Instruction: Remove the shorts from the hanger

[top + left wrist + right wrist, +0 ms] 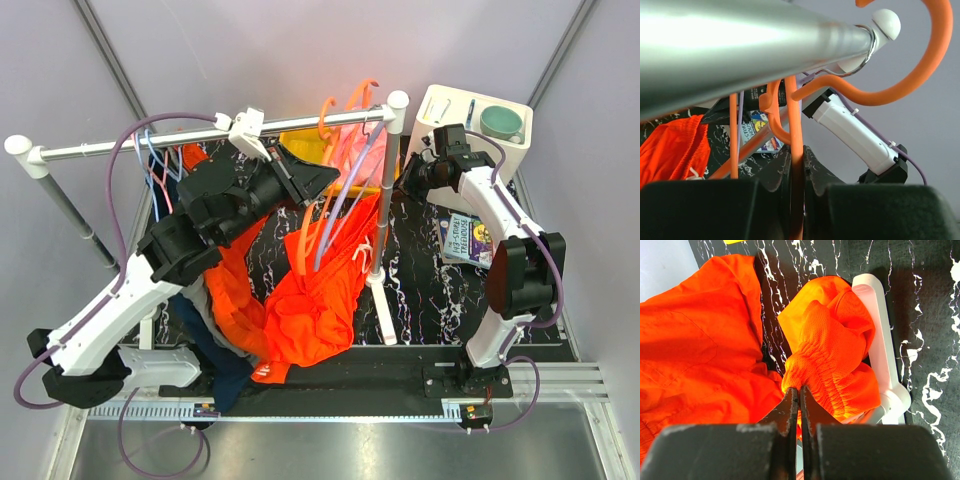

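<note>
Right now I judge the freeing step to be done: hanger braced, cloth gripped, orange shorts already pulled off. On the left, my left gripper (797, 156) is pressed together on the thin orange plastic hanger (794, 110), pinching its smooth rod just below the glossy silver metal rail (740, 45). In the middle, the bright orange shorts (320, 300) lie crumpled below the hangers, drooping onto the black, white-veined marbled table top (420, 285). The pale pink shorts (352, 150) sit bunched higher, by the rail. On the right, my right gripper (800, 390) is nipped onto the gathered, mesh-textured elastic waistband of the orange pair, beside the white rack foot (885, 340). Next, I reckon, I let go of the soft cloth without tugging the rack.
</note>
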{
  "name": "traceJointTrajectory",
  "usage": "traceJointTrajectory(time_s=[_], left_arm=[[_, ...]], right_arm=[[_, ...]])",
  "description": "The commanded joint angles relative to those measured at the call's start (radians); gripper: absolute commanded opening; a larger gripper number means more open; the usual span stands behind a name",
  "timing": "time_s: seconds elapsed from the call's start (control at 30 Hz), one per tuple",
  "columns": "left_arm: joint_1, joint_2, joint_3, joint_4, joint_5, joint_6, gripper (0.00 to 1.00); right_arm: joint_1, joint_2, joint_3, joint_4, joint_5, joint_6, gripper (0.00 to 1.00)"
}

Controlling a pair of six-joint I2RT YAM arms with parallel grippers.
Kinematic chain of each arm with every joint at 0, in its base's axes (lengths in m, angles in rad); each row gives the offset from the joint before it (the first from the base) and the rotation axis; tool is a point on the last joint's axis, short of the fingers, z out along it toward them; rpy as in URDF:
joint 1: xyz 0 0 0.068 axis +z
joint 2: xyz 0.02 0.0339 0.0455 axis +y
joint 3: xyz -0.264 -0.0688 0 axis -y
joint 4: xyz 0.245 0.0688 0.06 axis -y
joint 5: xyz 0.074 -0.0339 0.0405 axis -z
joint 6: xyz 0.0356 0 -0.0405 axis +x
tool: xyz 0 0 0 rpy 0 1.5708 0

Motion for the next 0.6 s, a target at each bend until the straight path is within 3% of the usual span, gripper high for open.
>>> traceJointTrajectory(time_s=[0.0,0.33,0.57], left_arm=[[0.004,0.033,-0.05,-0.052,0.061,-0.094,0.0],[0.001,0.025,-0.076,-0.093,0.008,-0.138,0.0],[-0.132,-0.006,-0.026,-0.193,-0.33,-0.095,0.0]], right_arm=[[-0.002,-0.039,0.013,0.017,-0.023,-0.01,0.02],[-0.002,-0.048,-0.006,0.021,-0.019,-0.013,0.02],[-0.002,-0.054,-0.01,0.023,-0.022,-0.013,0.02]])
